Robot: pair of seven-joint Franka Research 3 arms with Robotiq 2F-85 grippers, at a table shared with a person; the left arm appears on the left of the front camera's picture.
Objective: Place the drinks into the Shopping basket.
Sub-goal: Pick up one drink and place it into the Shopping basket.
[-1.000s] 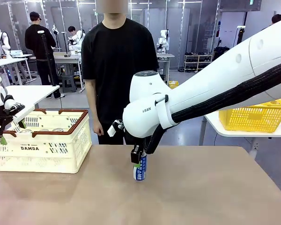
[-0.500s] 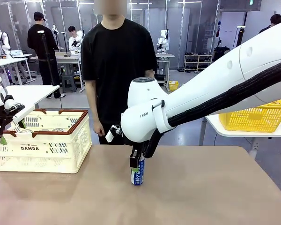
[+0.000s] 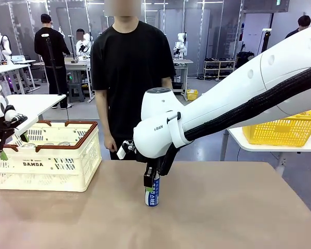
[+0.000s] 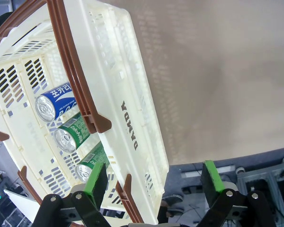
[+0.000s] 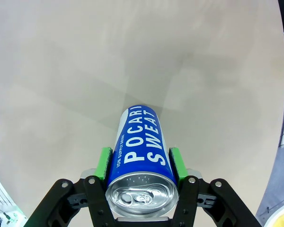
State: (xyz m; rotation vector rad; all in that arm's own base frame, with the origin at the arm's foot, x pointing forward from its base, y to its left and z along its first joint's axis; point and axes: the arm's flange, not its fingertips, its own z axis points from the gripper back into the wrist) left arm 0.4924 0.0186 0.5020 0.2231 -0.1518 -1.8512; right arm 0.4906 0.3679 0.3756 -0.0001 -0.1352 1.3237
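Note:
My right gripper (image 3: 151,180) is shut on the top of an upright blue drink can (image 3: 152,193) with white lettering, at or just above the tabletop in the middle of the table. In the right wrist view the green pads (image 5: 104,163) press both sides of the can (image 5: 141,146). The cream-white Shopping basket (image 3: 78,167) with its brown rim stands at the table's left. My left gripper (image 3: 11,146) hovers open at the basket's left end. The left wrist view looks down between the open left gripper (image 4: 154,179) into the basket (image 4: 132,127), where a blue can (image 4: 54,101) and two green cans (image 4: 71,135) lie.
A person in a black shirt (image 3: 132,67) stands at the far edge, hands down. A yellow mesh basket (image 3: 282,129) sits on another table at the right. The right arm's white links (image 3: 223,114) span the right half of the view. Bare tabletop (image 3: 238,207) lies right of the can.
The right gripper has carried the blue can slightly left and lower in the picture. The left arm and basket have not moved.

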